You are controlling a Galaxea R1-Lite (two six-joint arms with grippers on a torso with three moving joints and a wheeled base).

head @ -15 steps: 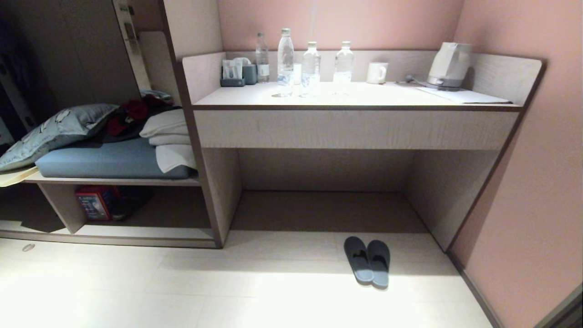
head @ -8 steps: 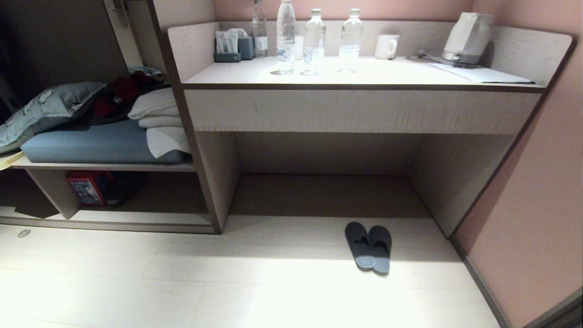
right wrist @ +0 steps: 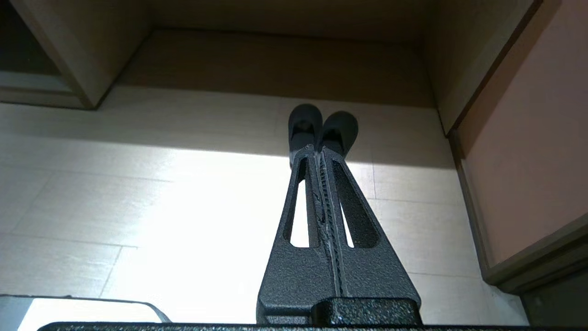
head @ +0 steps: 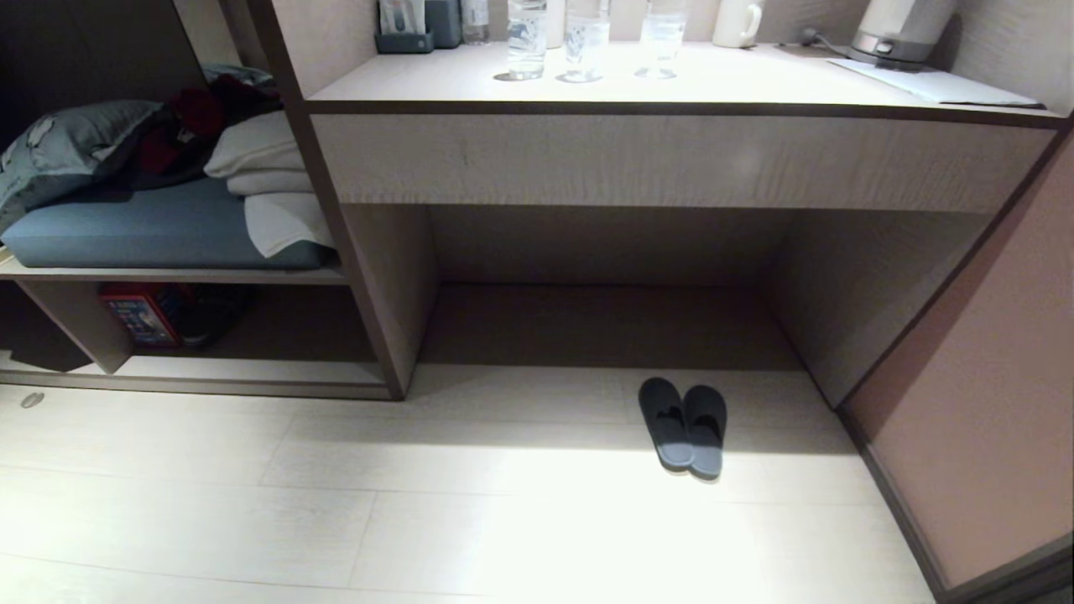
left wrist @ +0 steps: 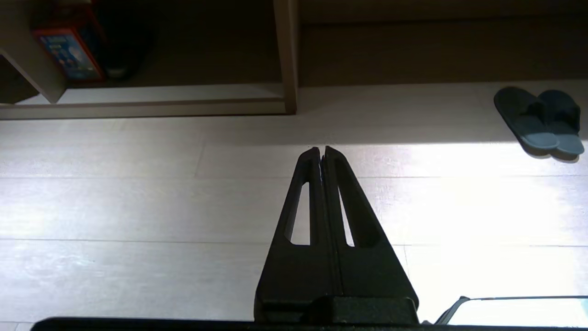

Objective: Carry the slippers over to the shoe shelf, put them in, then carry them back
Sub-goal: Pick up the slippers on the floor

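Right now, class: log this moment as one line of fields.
slippers: together on floor before desk | shoe shelf: no slippers | left gripper: shut, empty | right gripper: shut, empty

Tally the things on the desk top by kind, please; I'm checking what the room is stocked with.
Water bottles: 4
Mugs: 2
Kettles: 1
Tissue boxes: 1
Papers: 1
Total: 9

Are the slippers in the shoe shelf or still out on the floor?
Out. The slippers lie side by side on the pale floor before the desk, well right of the shoe shelf.
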